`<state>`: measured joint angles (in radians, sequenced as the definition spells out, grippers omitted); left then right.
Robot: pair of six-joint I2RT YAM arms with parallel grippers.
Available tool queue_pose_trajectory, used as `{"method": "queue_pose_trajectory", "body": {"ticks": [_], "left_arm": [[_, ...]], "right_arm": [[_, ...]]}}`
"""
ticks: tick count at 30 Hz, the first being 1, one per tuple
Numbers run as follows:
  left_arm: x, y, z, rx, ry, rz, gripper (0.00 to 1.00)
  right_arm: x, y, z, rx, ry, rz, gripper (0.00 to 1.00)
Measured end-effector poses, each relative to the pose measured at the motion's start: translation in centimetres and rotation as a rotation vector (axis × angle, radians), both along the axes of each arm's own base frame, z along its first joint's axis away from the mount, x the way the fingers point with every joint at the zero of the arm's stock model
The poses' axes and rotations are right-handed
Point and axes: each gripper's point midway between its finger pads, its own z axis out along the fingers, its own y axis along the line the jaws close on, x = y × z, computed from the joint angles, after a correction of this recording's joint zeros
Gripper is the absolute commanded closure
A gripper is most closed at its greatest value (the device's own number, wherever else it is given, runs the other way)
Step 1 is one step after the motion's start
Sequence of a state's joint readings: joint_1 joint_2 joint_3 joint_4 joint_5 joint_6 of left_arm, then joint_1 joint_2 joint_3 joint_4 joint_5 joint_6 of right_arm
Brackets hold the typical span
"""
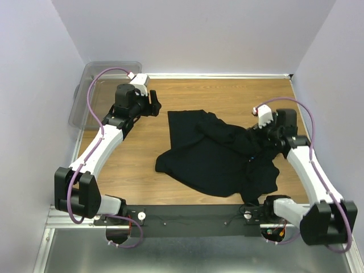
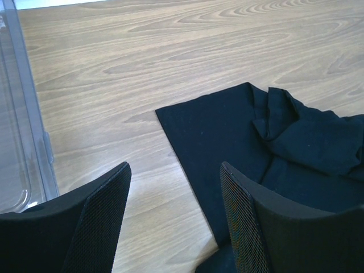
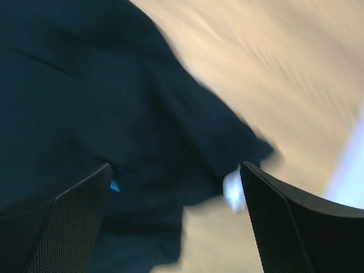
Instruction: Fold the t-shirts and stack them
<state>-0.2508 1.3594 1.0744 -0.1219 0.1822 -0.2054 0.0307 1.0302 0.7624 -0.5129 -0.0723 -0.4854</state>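
Hovering wide open and empty at 3 o'clock on the crumpled t-shirt (image 1: 219,156), right claw (image 3: 175,168) likely needed a hem grip to spread it flat; left claw (image 2: 175,168) hung open, empty.

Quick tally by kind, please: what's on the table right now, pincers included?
Black t-shirt heap: 1 (shirts inside cannot be separated)
Clear plastic bin: 1
Pincers: 2 (left pincer, right pincer, both open)
Total: 4
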Motion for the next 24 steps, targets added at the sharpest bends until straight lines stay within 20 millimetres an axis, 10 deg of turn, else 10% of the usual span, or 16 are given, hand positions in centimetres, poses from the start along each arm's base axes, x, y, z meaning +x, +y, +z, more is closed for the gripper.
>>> {"method": "queue_pose_trajectory", "body": {"ticks": [6, 13, 16, 18, 24], "left_arm": [[-0.2, -0.3, -0.1, -0.006, 0.005, -0.016, 0.28], [-0.3, -0.7, -0.4, -0.01, 0.013, -0.034, 0.28], [-0.3, -0.9, -0.6, -0.011, 0.019, -0.042, 0.28], [-0.4, -1.0, -0.6, -0.012, 0.019, -0.045, 0.28], [-0.4, -1.1, -0.5, -0.015, 0.019, -0.052, 0.28]], "right_arm": [[6.1, 9.2, -0.2, 0.357, 0.131, 0.41, 0.17], [12.5, 13.6, -4.1, 0.423, 0.243, 0.502, 0.22], [12.8, 14.9, -4.6, 0.432, 0.261, 0.511, 0.42], [12.6, 15.2, -4.9, 0.44, 0.282, 0.502, 0.99], [13.3, 14.2, -5.3, 0.25, 0.258, 0.361, 0.99]]}}
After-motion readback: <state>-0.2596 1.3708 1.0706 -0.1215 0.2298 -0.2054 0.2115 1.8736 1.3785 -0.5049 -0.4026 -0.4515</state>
